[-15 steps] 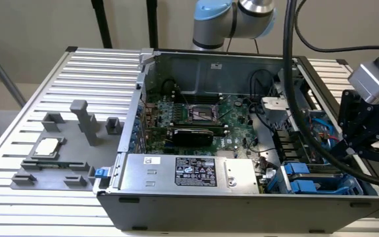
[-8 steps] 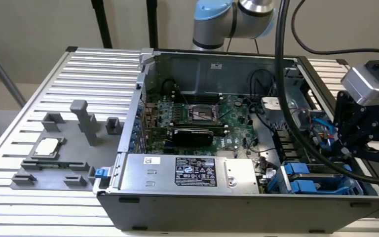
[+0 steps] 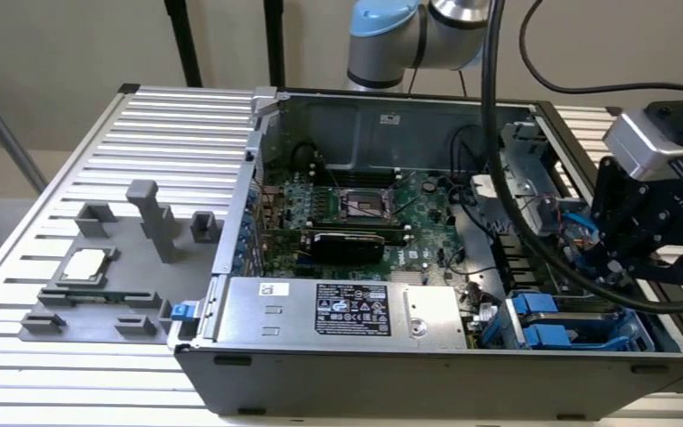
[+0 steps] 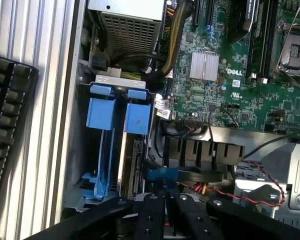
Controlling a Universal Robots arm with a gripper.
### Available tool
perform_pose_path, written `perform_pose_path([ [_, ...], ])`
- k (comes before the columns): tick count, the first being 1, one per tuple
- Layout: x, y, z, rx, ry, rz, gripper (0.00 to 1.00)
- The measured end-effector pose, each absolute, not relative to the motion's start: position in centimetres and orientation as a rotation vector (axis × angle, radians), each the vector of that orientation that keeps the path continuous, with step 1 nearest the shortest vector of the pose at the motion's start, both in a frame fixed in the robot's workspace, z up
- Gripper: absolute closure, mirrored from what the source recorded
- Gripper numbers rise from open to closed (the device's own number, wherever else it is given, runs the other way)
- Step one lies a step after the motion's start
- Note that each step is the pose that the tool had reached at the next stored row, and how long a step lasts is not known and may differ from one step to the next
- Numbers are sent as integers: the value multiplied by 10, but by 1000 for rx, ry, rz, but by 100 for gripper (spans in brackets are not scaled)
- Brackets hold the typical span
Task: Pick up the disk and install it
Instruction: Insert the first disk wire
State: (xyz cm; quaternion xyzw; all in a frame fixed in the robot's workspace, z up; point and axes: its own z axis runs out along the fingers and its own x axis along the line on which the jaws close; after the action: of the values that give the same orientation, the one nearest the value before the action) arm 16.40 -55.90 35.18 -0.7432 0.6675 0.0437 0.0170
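Note:
The disk stands on edge in the drive bay at the case's corner. It is clipped in a blue carrier, beside a second blue carrier that looks bare. In the exterior view the two blue carrier handles show at the lower right of the open case. My gripper hangs just behind the bay, over a small blue connector. Its black fingers are drawn together with nothing seen between them. In the exterior view the gripper is low on the right, above the bay.
The open computer case holds a motherboard and a silver power supply box. Red and black wires and a black fan shroud lie close to the fingers. A grey fixture with a silver chip sits on the exterior view's left.

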Motion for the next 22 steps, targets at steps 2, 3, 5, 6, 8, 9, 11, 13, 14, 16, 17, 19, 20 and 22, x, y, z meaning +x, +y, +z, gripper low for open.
perform_pose_path([
  [2, 161, -559, 352, -2311, 2074, 136, 0],
  [3, 158, -559, 352, -2311, 2073, 136, 0],
  [5, 153, -559, 352, -2312, 2072, 136, 0],
  [6, 151, -559, 352, -2312, 2072, 136, 0],
  [8, 148, -560, 352, -2312, 2072, 136, 0],
  [9, 147, -561, 352, -2312, 2072, 136, 0],
  [11, 146, -566, 352, -2311, 2070, 138, 0],
  [13, 146, -574, 352, -2308, 2067, 143, 0],
  [14, 146, -577, 352, -2306, 2066, 147, 0],
  [16, 146, -582, 352, -2302, 2061, 154, 0],
  [17, 146, -584, 352, -2299, 2059, 159, 0],
  [19, 147, -586, 352, -2295, 2054, 167, 0],
  [20, 148, -587, 352, -2292, 2052, 170, 0],
  [22, 149, -589, 352, -2289, 2048, 178, 0],
])
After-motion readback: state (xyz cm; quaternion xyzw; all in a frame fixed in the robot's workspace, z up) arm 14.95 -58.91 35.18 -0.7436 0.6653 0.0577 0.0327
